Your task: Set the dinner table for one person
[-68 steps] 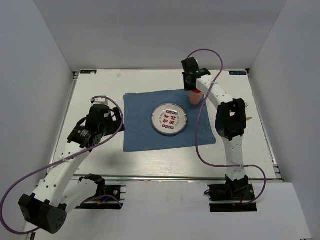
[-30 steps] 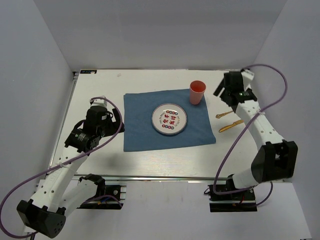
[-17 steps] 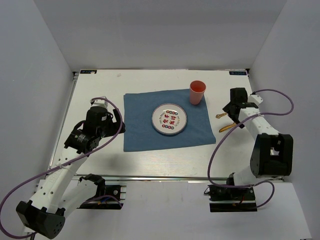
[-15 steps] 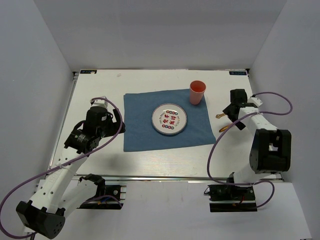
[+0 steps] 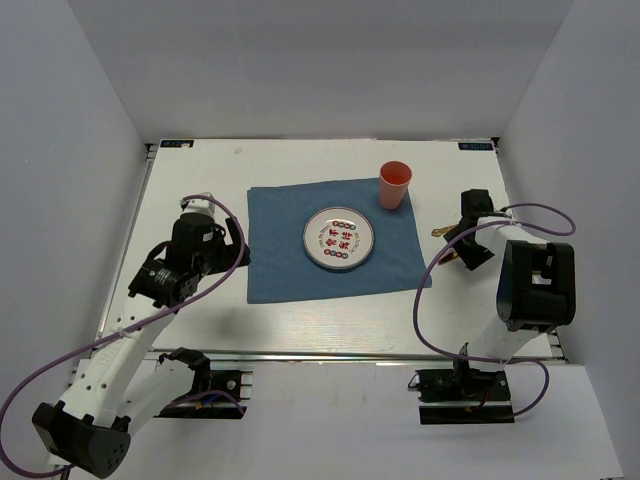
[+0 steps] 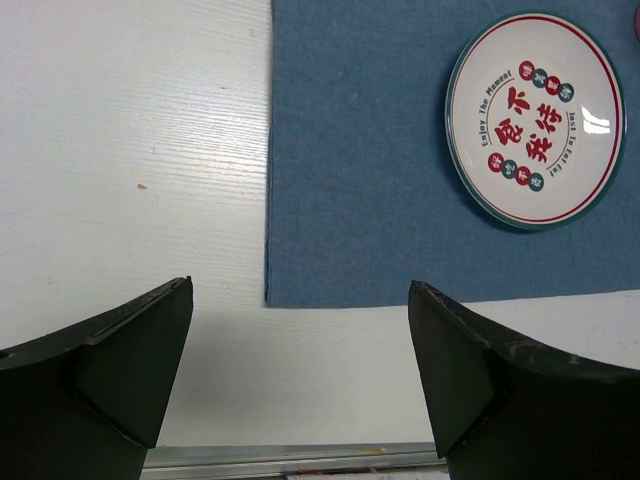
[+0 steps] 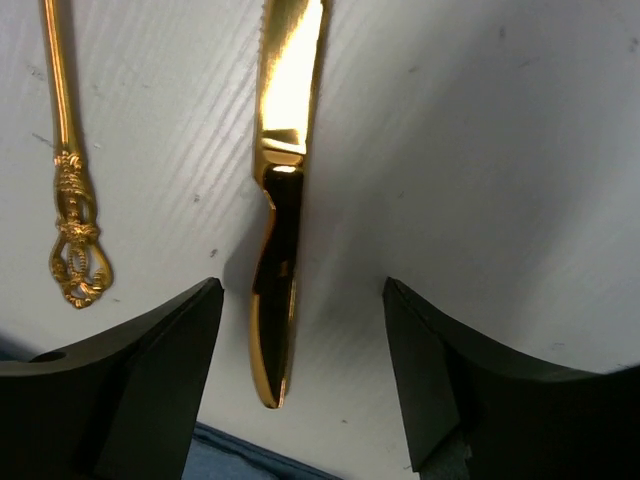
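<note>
By the right edge of the dinner table (image 5: 200, 165), just off the blue placemat (image 5: 280, 255), the R gripper (image 7: 300, 300) sits low w/ jaws apart astride the handle of the gold knife (image 7: 282, 190), not gripping it. A clean pick likely needs the handle centred btw the jaws & tips down at the tabletop, clear of the 2nd gold utensil (image 7: 68, 190) alongside. L gripper (image 6: 300, 300) hovers near the placemat's near-left corner, jaws wide, empty.

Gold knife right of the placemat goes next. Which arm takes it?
Right. The right gripper sits low over the gold knife, its open jaws either side of the handle. The left gripper hangs open over the blue placemat's near-left corner, on the opposite side.
</note>
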### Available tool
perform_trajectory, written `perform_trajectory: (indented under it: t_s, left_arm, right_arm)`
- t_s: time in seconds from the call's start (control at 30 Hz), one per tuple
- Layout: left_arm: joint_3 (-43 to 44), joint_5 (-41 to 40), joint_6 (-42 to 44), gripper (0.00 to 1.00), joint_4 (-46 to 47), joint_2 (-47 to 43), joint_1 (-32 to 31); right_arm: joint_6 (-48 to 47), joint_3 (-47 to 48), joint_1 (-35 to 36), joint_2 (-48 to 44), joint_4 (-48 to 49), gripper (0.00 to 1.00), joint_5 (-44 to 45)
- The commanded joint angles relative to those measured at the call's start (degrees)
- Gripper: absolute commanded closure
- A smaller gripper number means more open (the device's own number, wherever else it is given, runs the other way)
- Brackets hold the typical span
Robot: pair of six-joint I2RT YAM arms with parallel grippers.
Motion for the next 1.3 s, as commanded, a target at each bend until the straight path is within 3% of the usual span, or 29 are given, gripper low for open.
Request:
perform_trajectory:
  t_s: [0.0, 0.2, 0.33, 0.5, 0.57, 0.7, 0.73, 0.9, 0.97, 1.27]
  left_arm:
    - [-0.39, 0.15, 0.53, 0.02, 1.16, -1.81, -0.22]
    - [-0.22, 0.24, 0.44, 0.02, 0.98, -1.73, -0.22]
    - [-0.31, -0.29, 0.35, 0.02, 0.9, -2.51, -0.22]
    - [-0.31, -0.47, 0.26, 0.02, 0.9, -2.87, -0.22]
    - [-0.31, -0.55, 0.26, 0.02, 0.72, -2.78, -0.22]
    - [-0.22, -0.73, 0.18, 0.02, 0.72, -2.96, -0.22]
    - [-0.22, -0.82, 0.18, 0.02, 0.72, -2.96, -0.22]
    - [-0.22, -1.17, 0.0, 0.02, 0.55, -3.39, -0.22]
    - [-0.22, -1.34, -0.09, 0.02, 0.55, -3.48, -0.22]
    - [-0.31, -1.78, -0.35, 0.02, 0.37, -4.01, -0.22]
  right_arm:
    - [2.78, -2.35, 0.09, 0.33, 1.75, 0.29, -2.41]
    - [5.86, -4.29, 0.44, 2.71, 0.7, 0.36, -2.86]
    - [6.3, -7.01, 0.35, 2.45, 2.45, 0.53, -3.38]
    - [5.17, -7.81, 0.26, 3.68, 3.6, 0.64, -4.53]
    - [4.99, -7.89, 0.09, 3.33, 3.25, 0.75, -4.79]
    - [4.55, -9.73, 0.09, 1.66, 4.91, 0.81, -5.57]
    - [4.02, -10.0, 0.17, 1.57, 5.18, 0.89, -5.84]
    - [2.35, -10.96, 0.09, 1.66, 5.27, 0.9, -7.16]
    - [1.65, -11.67, 0.09, 0.78, 6.06, 1.0, -7.51]
    - [0.5, -12.38, -0.17, -0.1, 4.92, 1.0, -6.64]
